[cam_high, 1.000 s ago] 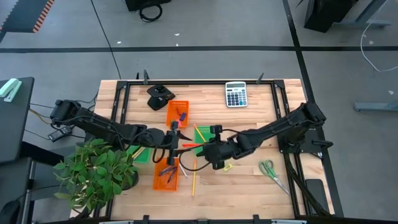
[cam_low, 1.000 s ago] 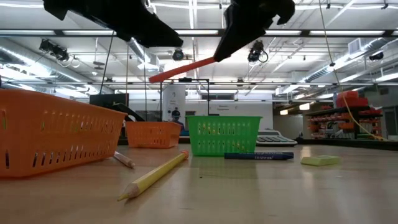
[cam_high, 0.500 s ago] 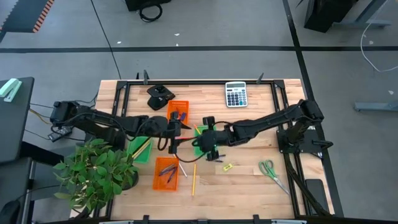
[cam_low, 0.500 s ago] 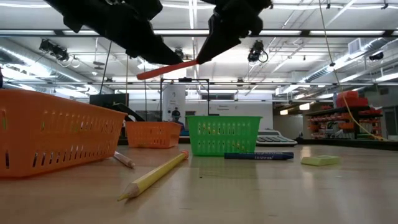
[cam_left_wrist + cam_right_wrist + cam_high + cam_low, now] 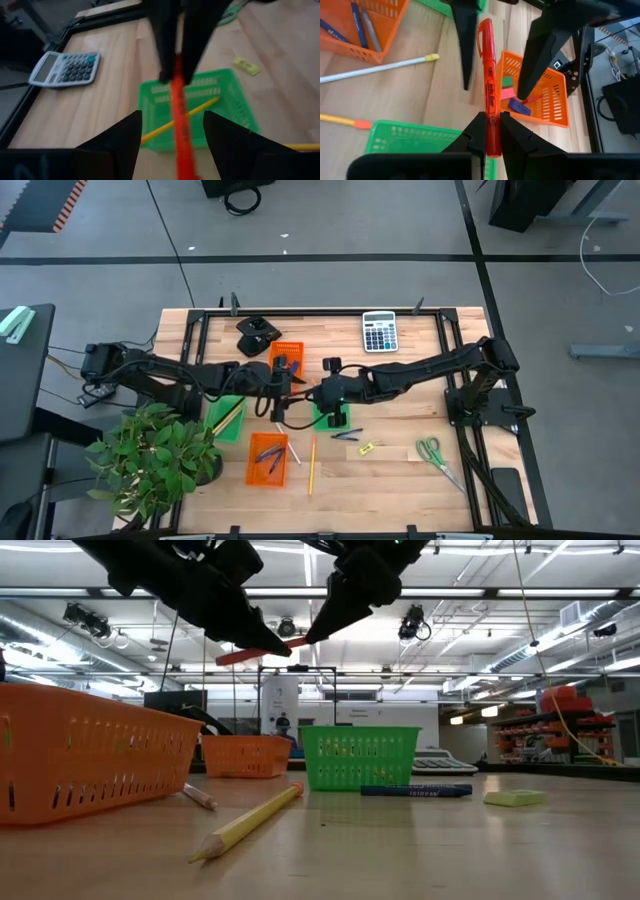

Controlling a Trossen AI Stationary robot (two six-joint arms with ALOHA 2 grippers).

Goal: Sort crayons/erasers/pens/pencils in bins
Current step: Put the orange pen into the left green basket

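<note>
Near edge of table: a yellow pencil (image 5: 245, 823) lies flat on the wood, tip toward the low camera; beside it stands an orange bin (image 5: 268, 460) with dark pens inside.
Loose items: a blue pen (image 5: 415, 790) and a small yellow eraser (image 5: 515, 798) lie on the table just in front of the green bin (image 5: 360, 757).
Right gripper: the right gripper (image 5: 490, 134) is closed tight on one end of a red pen (image 5: 489, 100), holding it in the air above the middle of the table.
Red pen: it sticks out from the right gripper toward the other arm, over the gap to the left of the green bin, clear of the table and of every bin.
Left gripper: the left gripper (image 5: 172, 145) faces the right one with its fingers spread wide; the free end of the red pen lies between them, and the fingers are not closed on it.
Green bin: a yellow pencil (image 5: 180, 117) lies inside it.
Second green bin: another (image 5: 228, 418) sits under the left arm.
Far orange bin: the far bin (image 5: 540, 95) holds small pink, green and purple erasers.
Back of table: a grey calculator (image 5: 379, 332) lies near the far edge.
Right side: scissors (image 5: 437, 455) lie well apart from the bins.
</note>
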